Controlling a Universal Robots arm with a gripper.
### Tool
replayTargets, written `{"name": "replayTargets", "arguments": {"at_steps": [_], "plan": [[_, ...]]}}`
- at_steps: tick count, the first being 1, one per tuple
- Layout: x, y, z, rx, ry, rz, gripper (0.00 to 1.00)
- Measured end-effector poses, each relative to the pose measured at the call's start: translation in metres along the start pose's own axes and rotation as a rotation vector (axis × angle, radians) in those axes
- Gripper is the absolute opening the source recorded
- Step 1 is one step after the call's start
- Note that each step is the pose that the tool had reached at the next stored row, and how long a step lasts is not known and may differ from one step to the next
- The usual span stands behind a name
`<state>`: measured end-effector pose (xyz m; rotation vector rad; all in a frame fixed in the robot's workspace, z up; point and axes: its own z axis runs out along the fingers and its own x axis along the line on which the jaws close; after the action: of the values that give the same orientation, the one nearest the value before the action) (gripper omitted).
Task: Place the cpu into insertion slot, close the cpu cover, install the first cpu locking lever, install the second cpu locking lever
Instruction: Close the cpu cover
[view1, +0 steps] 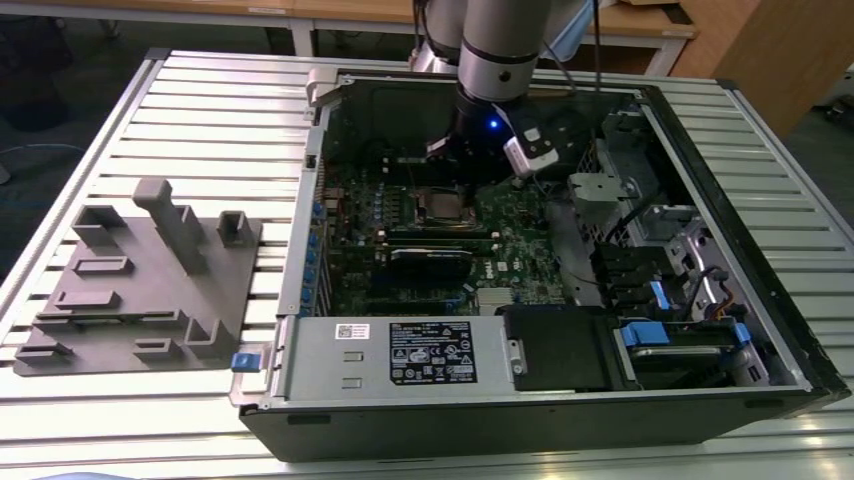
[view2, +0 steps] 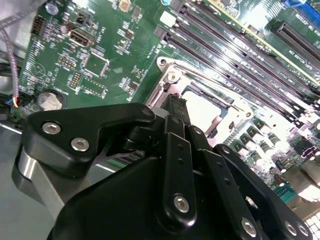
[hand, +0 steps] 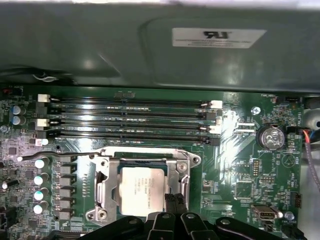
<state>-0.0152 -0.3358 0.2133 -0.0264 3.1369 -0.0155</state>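
The cpu (hand: 141, 192) lies in the socket on the green motherboard, its silver-grey top showing through the square opening of the cpu cover (hand: 104, 176). The cover lies flat over it. A thin metal locking lever (hand: 60, 155) stands out from one corner of the socket, its hooked end sticking out past the corner. My gripper (hand: 173, 201) hovers low over the socket's edge, fingers together and holding nothing. In the second wrist view the gripper (view2: 176, 107) reaches over the cpu (view2: 206, 107) and the cover (view2: 167, 80). The exterior view shows the gripper (view1: 461, 155) just behind the socket (view1: 438, 205).
The open computer case (view1: 747, 330) lies on a slatted table. Memory slots (hand: 130, 120) run beside the socket. A grey fixture block (view1: 140, 280) stands at the exterior view's left. A power supply (view1: 387, 355) and drive bays (view1: 667, 300) crowd the near and right sides.
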Motion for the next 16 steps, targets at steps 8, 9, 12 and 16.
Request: {"name": "replayTargets", "arguments": {"at_steps": [8, 9, 12, 16], "plan": [[0.0164, 0.0003, 0.0028, 0.0001, 0.0, 0.002, 0.11], [0.0188, 0.0004, 0.003, -0.0002, 0.0, 0.002, 0.11], [0.0241, 0.0004, 0.003, 0.0001, 0.0, 0.003, 0.11], [0.0244, 0.0004, 0.003, 0.0001, 0.0, 0.003, 0.11]]}}
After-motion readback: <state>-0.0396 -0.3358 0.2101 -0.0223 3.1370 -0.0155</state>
